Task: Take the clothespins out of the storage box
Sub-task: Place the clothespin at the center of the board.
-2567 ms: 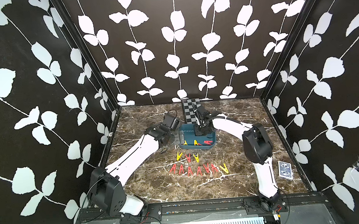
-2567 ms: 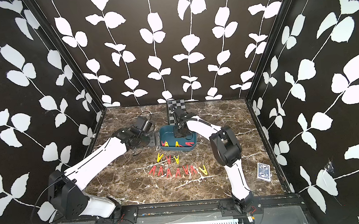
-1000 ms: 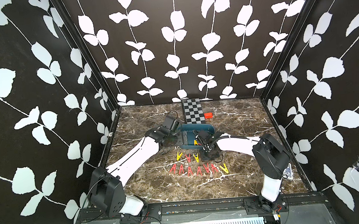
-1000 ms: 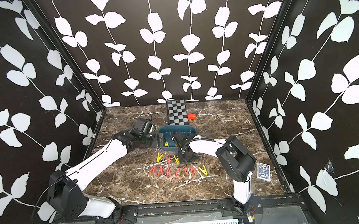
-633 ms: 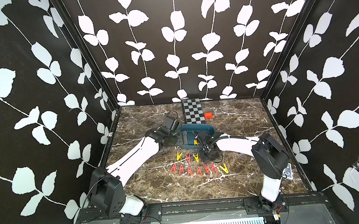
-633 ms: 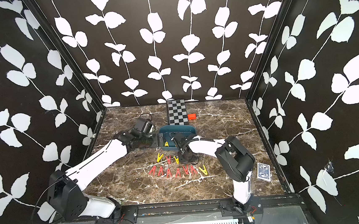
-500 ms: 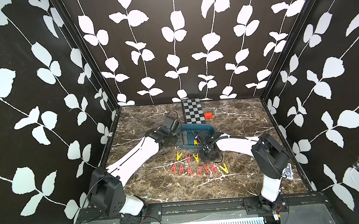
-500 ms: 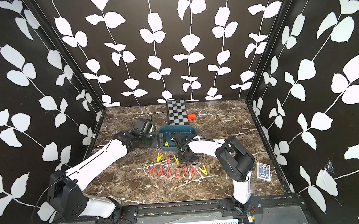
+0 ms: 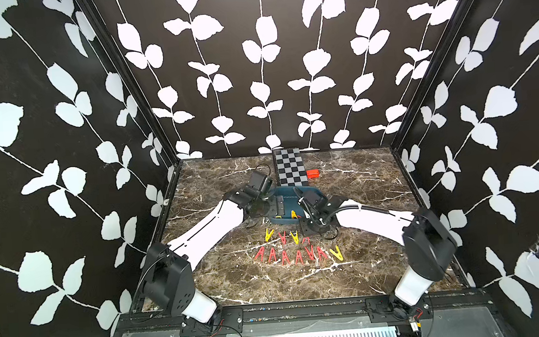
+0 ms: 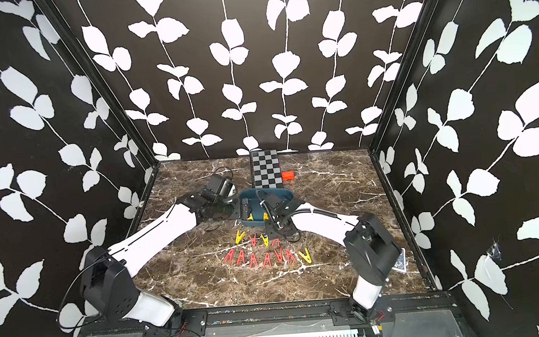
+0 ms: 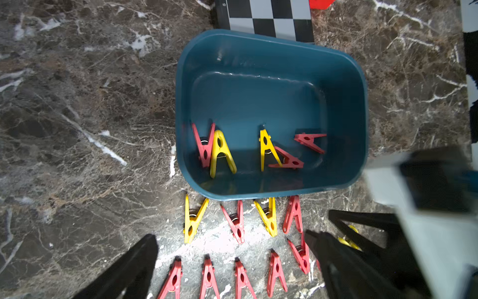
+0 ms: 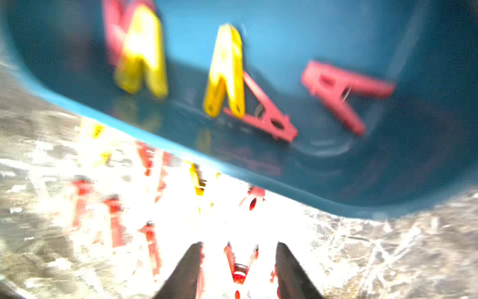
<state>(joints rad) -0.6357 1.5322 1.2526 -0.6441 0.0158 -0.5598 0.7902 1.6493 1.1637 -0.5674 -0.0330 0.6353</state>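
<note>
While the left gripper (image 11: 230, 236) hangs spread wide above the marble table (image 11: 77, 129), the right gripper (image 12: 238, 244) has its fingers parted too. A red clothespin (image 12: 239, 266) on the marble shows between them, touching neither, its spread legs toward the storage box (image 11: 258, 55). Five clothespins (image 11: 267, 150) lie at the box's near end: two yellow with closed tips toward the checkered board (image 11: 269, 23), one red reversed against the first yellow, and two reds lying crosswise. Just outside the near wall, a short row of four (image 11: 192, 220) lies with long axes running toward the box. Beyond it a longer row of reds (image 11: 208, 277) lies side by side, most with closed tips toward the box. The right wrist view is blurred.
</note>
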